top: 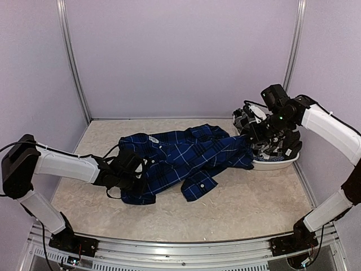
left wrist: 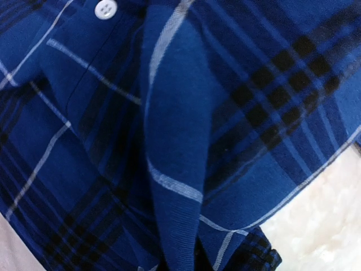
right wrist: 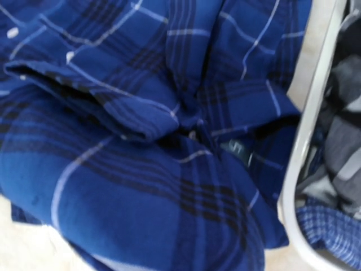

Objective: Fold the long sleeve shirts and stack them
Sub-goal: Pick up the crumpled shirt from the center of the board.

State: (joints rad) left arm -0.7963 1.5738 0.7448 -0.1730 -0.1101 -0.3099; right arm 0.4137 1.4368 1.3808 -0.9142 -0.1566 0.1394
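While a royal blue plaid shirt (top: 180,155) lies rumpled across the middle of a pale, speckled beige table (top: 237,212), two arms meet it from opposite ends. Plain lavender walls (top: 180,56) enclose the table on three sides, with slim metal posts (top: 73,62) standing at the back corners and a ribbed aluminium rail (top: 186,251) running along the near edge, where both arms are bolted.

The left fingers (top: 135,170) sit at the shirt's left hem. The left wrist view is filled with cloth, with a ridge of blue fabric down the centre and a white button (left wrist: 105,8) at the top. Those fingers are almost together.

The right fingers (top: 252,144) are pressed together at the shirt's right end. Whether cloth is caught between them cannot be told.

Just beside them, against the right wall, a white tub (top: 276,165) holds black-and-white checked cloth (top: 280,148). The blue shirt's edge touches the tub's rim.
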